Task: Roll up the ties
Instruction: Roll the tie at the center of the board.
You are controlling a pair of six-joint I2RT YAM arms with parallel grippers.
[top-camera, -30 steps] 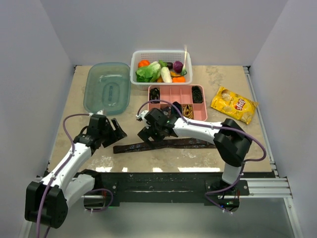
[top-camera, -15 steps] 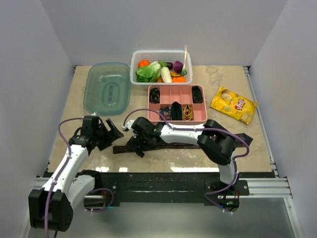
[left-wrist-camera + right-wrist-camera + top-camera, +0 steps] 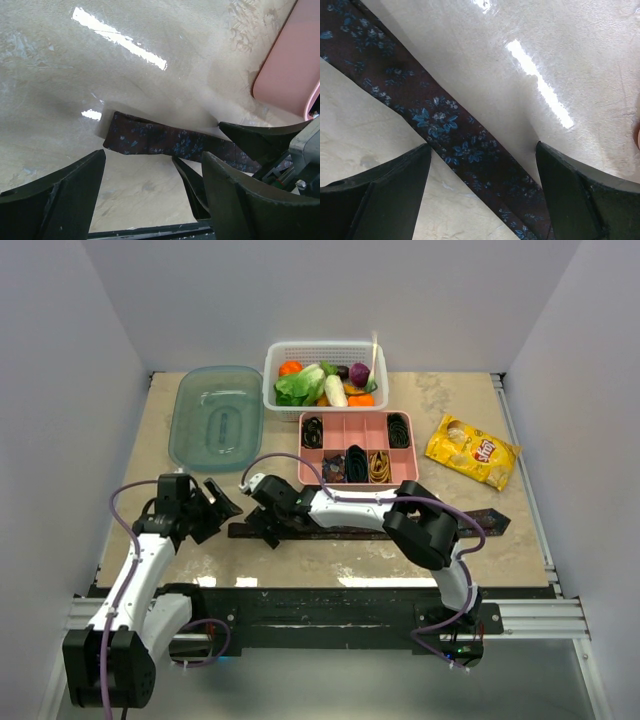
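A dark maroon tie (image 3: 345, 532) with small blue flowers lies flat along the near part of the table, its left end (image 3: 150, 140) cut square. My right gripper (image 3: 262, 528) hangs open low over that left end. In the right wrist view the tie (image 3: 450, 145) runs diagonally between the spread fingers of my right gripper (image 3: 483, 146), which hold nothing. My left gripper (image 3: 222, 503) is open just left of the tie end. Seen from the left wrist, the left gripper (image 3: 154, 155) is empty, with the right arm's fingers (image 3: 260, 140) in front of it.
A pink divided tray (image 3: 362, 430) behind the tie holds black coils (image 3: 312, 428) and a gold coil (image 3: 380, 466). Behind it stands a white basket (image 3: 325, 352) of vegetables, with a teal lid (image 3: 217, 418) to its left. At the right lies a yellow chip bag (image 3: 472, 450).
My right gripper has slid left along the tie to its left end, uncovering the right end. My left arm has moved slightly to the left.
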